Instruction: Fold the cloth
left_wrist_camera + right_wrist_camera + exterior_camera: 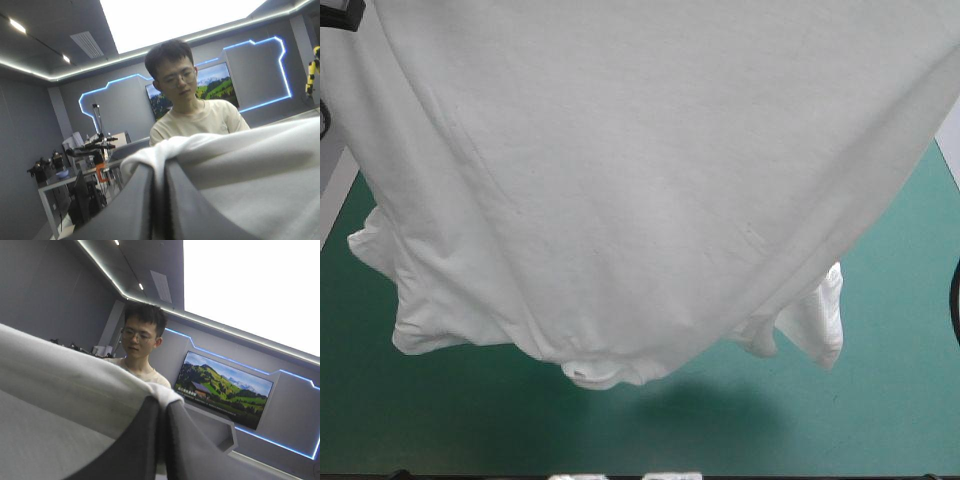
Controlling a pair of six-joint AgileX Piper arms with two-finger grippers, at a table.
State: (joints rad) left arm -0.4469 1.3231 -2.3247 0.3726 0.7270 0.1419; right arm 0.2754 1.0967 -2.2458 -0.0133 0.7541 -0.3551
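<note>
While we are holding the shirt raised over the table, the left gripper and right gripper each clamped on its top edge, we are risking a slip from either thin pinch, dropping it in a heap.

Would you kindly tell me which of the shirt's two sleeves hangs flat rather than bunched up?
The sleeve on the right arm's side: it hangs flat, whereas the left sleeve is crumpled against the T-shirt.
</note>
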